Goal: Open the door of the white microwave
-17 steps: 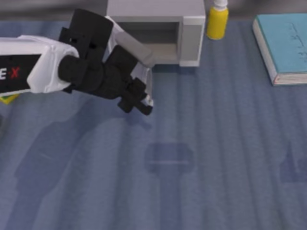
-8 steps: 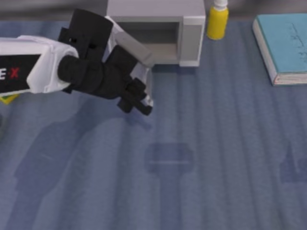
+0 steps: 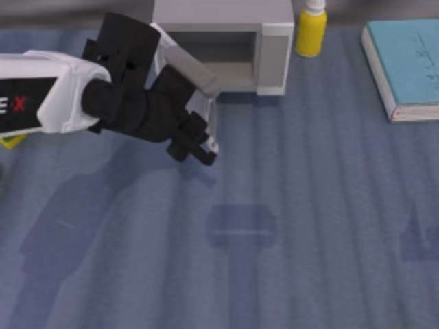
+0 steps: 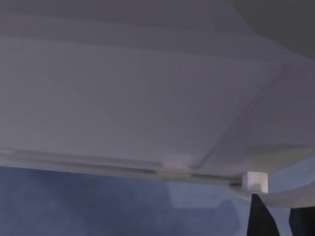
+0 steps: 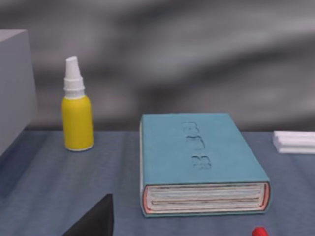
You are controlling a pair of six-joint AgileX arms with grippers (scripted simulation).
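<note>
Left hand [image 3: 202,147]: at the free edge of the door [image 3: 199,72]; whether its fingers grip or stand apart cannot be told. Door: swung outward from the white microwave [image 3: 223,27], cavity exposed. Microwave: at the desk's [image 3: 315,219] far edge. Yellow bottle [image 3: 310,31]: just beside the microwave. Blue book [image 3: 405,65]: far right corner.

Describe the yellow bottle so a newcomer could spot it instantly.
Start at the white microwave at the far edge of the table, its door swung open toward the left gripper. The yellow bottle stands upright just right of it, left of the light-blue book. It alone is bright yellow with a white nozzle cap.
</note>
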